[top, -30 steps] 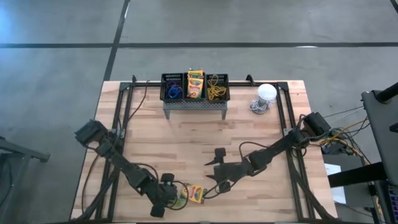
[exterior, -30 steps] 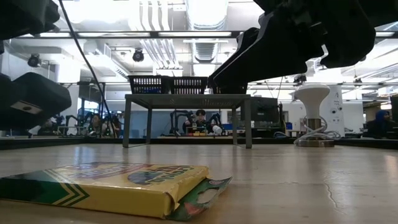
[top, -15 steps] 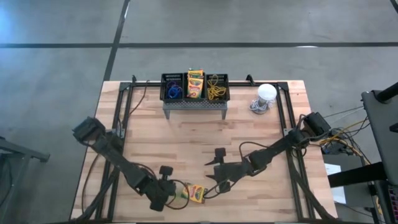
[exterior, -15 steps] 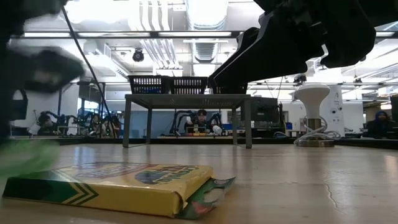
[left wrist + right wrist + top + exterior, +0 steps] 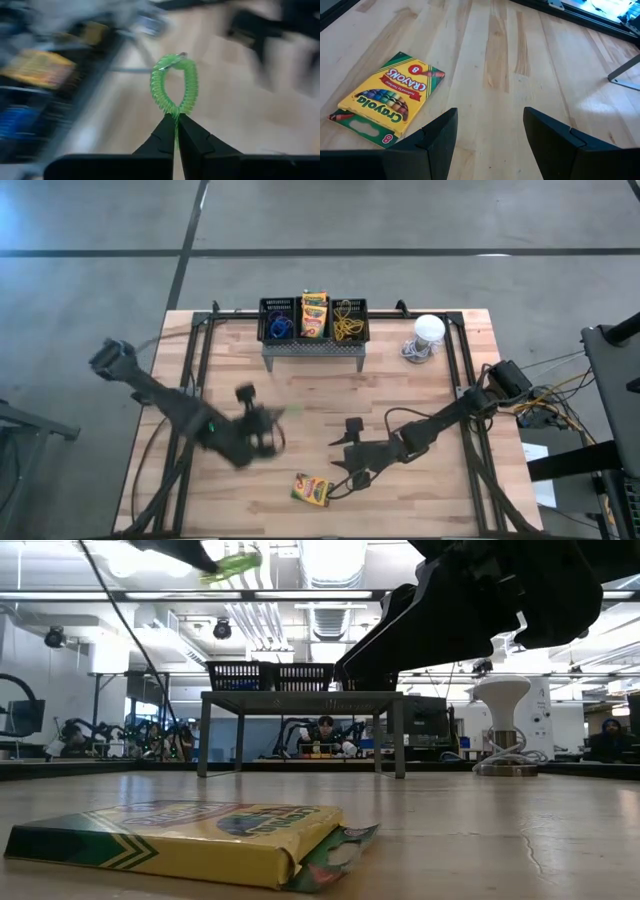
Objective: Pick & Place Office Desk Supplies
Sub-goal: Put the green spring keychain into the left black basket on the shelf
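On the grey stand [image 5: 314,350], three mesh bins [image 5: 277,321] are seen — blue loops [image 5: 280,328], crayon box [image 5: 314,313], yellow loops [image 5: 348,328]. Nearby, the left gripper [image 5: 175,119] is clamped on a green loop [image 5: 175,85]; right gripper [image 5: 490,122] fingers are spread.

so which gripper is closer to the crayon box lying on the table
Right. The right gripper is open just beside the crayon box; the left gripper, shut on the green loop, is farther toward the bins.

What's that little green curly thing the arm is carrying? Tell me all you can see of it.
The green coiled loop looks like a small springy elastic band, bright translucent green, wound like a telephone cord into a closed ring. The left gripper pinches it at one end with shut fingertips, and the rest of the ring stands free beyond them, touching nothing else. In the low view it hangs high above the wooden table, blurred by motion.
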{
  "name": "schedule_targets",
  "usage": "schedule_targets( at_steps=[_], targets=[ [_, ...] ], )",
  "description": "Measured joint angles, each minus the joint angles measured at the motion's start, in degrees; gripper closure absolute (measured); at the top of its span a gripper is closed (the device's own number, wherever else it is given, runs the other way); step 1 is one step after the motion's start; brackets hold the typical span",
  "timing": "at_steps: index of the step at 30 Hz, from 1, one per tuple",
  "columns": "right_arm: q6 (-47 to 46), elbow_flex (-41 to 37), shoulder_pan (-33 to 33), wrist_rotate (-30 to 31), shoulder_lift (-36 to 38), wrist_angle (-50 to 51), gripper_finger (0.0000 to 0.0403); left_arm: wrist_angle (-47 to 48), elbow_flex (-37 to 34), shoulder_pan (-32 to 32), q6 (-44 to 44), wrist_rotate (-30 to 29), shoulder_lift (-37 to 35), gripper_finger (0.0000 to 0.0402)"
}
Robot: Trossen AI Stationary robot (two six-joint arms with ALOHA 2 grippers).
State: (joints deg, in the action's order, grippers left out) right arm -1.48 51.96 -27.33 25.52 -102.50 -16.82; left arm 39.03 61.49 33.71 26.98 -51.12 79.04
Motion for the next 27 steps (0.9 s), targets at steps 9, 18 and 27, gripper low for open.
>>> schedule_targets(
  at_steps=[9, 18, 27],
  targets=[
    [0.02, 0.0, 0.0, 0.0, 0.0, -0.04, 0.0179, -5.05, 0.0, -32.25, -19.7, 2.5, -9.56, 0.0391],
    [0.0, 0.0, 0.0, 0.0, 0.0, 0.06, 0.0179, -6.83, 0.0, -62.89, -19.04, 33.46, -7.52, 0.0372],
    [0.0, 0.0, 0.0, 0.0, 0.0, 0.09, 0.0179, -7.83, 0.0, -68.37, -19.71, 40.85, -5.41, 0.0327]
  ],
)
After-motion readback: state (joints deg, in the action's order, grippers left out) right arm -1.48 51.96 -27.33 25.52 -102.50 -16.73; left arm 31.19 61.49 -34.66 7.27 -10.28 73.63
